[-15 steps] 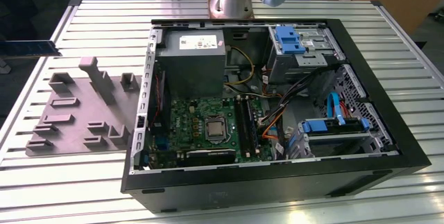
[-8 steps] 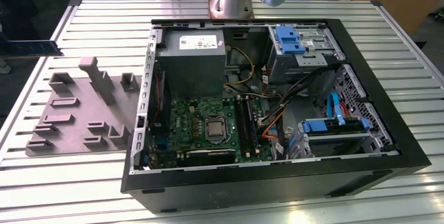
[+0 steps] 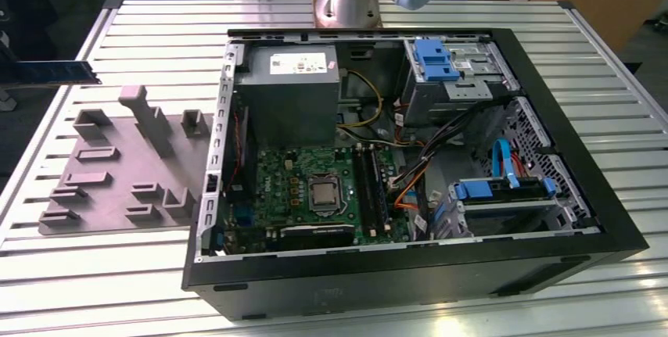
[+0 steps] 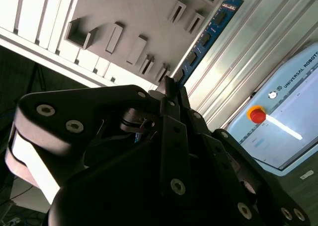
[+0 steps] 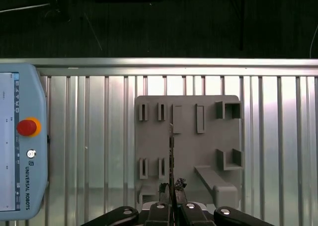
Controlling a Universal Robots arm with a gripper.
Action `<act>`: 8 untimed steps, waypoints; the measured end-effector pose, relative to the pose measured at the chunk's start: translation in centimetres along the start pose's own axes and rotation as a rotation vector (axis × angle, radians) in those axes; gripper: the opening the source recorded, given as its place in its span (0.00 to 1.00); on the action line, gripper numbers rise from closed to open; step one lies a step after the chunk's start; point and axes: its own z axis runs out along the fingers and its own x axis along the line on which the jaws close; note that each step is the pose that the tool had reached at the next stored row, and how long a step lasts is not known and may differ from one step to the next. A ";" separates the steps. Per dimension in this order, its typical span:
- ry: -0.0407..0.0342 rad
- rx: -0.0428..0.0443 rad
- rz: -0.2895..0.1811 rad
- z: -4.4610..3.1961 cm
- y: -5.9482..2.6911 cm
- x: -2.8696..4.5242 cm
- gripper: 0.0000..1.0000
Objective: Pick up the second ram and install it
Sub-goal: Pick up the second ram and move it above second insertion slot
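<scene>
The gripper [image 5: 172, 188] is clamped on the second ram [image 4: 208, 32], pinching one end so the board juts out past the fingertips. In the first wrist view it shows edge-on against the grey fixture tray [image 5: 208, 136]. In the exterior view the second ram [image 3: 50, 71] hangs in the air at ten o'clock from the open computer case [image 3: 418, 282], well apart from it. The black memory slots [image 3: 371, 184] lie on the motherboard [image 3: 297, 188], in the case's seven-o'clock quarter. Carrying it across looks like the step in hand, and it calls for a firm, square pinch. With so much board overhanging, any tilt would bring it crooked to a slot, and the cables [image 3: 412, 173] just beside the slots could snag it.
</scene>
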 end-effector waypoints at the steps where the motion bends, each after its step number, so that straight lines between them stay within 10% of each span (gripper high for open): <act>1: 0.0000 -0.0001 0.000 0.00 -0.07 0.00 0.14; 8: 0.0001 0.0000 0.000 -0.01 -0.47 -0.01 0.14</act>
